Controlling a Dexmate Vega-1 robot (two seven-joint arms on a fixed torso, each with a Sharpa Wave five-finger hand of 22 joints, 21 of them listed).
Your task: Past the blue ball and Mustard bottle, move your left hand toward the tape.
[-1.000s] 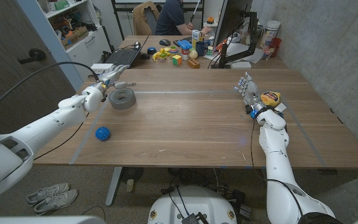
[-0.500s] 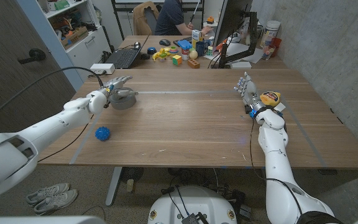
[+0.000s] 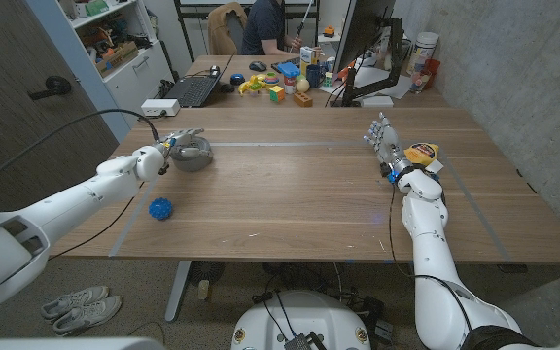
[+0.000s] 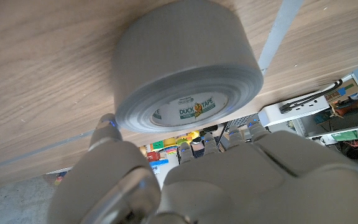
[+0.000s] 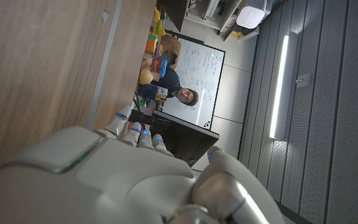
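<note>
One wooden table [image 3: 309, 194] in front of me, two arms over it. One grey roll of tape [image 3: 192, 154] sits at the far left of the table; my left hand [image 3: 170, 146] is right at its near-left side, fingers spread and reaching over it, and I cannot tell whether they touch. From the left wrist the tape [image 4: 185, 68] looms just past the fingertips [image 4: 107, 124]. One blue ball [image 3: 160, 208] lies nearer me, well apart. My right hand [image 3: 385, 141] points forward, about level, at far right, fingers extended, holding nothing.
</note>
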